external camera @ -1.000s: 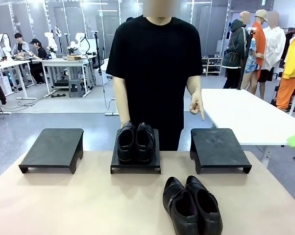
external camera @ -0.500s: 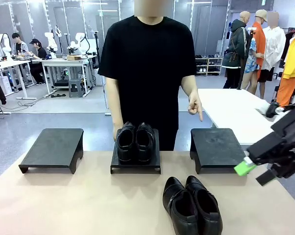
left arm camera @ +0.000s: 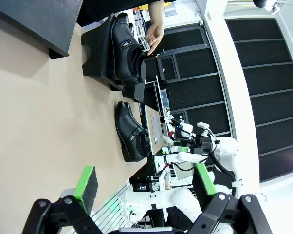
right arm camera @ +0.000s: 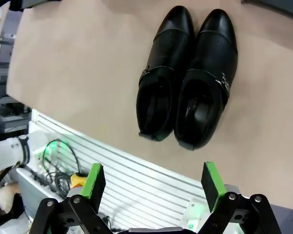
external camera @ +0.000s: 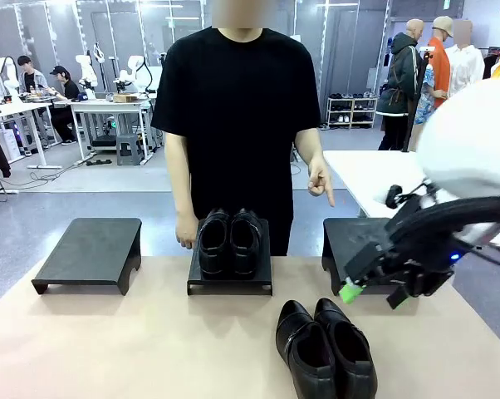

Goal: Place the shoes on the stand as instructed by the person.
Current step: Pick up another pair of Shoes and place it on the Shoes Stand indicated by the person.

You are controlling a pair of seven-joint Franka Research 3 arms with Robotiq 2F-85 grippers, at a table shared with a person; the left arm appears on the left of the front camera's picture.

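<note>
The right tool (external camera: 373, 295) is hanging open with nothing between its green pads. It is hovering over the desk (external camera: 134, 349), in front of the right-hand stand (external camera: 358, 241) and just past the strapped pair of shoes (external camera: 325, 349). Seen from the right wrist, the tool (right arm camera: 153, 170) is looking down on that strapped pair (right arm camera: 185, 78), which is lying on the bare desk with the two shoes side by side and touching.

The left tool (left arm camera: 144, 183) is also standing open and gripping nothing. From its wrist the desk is appearing sideways, with the plain pair of shoes (left arm camera: 124, 48) nearer and the strapped pair beyond it.

The plain pair (external camera: 230, 241) is sitting together on the middle stand (external camera: 230, 285), toes facing the person. The left-hand stand (external camera: 88, 249) is carrying nothing.

The person (external camera: 242, 108) is standing at the far side of the desk behind the middle stand. One hand (external camera: 321, 179) is pointing a finger downward, above and near the right-hand stand. The other hand (external camera: 183, 231) is hanging just beside the plain pair.
</note>
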